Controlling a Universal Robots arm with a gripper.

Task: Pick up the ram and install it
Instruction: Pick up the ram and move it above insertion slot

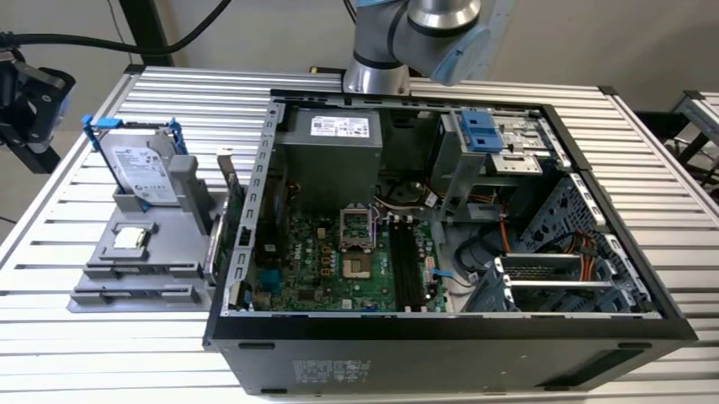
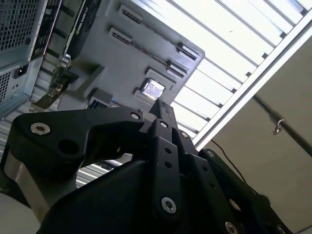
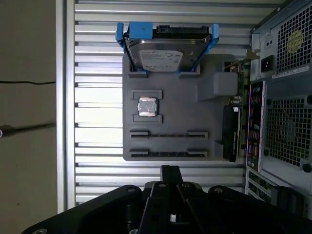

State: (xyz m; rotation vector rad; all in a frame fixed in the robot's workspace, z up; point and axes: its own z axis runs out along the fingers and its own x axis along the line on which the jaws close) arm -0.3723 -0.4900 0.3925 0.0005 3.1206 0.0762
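A long, thin dark strip, the ram [image 3: 168, 153], stands on edge between two end brackets of the grey fixture [image 3: 180, 107], in the row nearest my gripper. My gripper [image 3: 169, 170] hangs just off that edge of the fixture, apart from the ram, its fingers drawn together into one tip with nothing between them. In the second wrist view the gripper [image 2: 162, 108] also looks shut. In the exterior view the gripper [image 1: 34, 93] is at the far left, beside the table. The motherboard's long black slots [image 1: 407, 269] lie inside the open computer case [image 1: 450, 324].
The fixture [image 1: 146, 244] also carries a silver hard drive in a blue frame [image 3: 168, 51], a small square chip [image 3: 147, 106] and a graphics card [image 3: 231, 131] standing against the case. A second holder row [image 3: 168, 134] runs beside the ram. The slatted table [image 1: 113, 353] surrounds everything.
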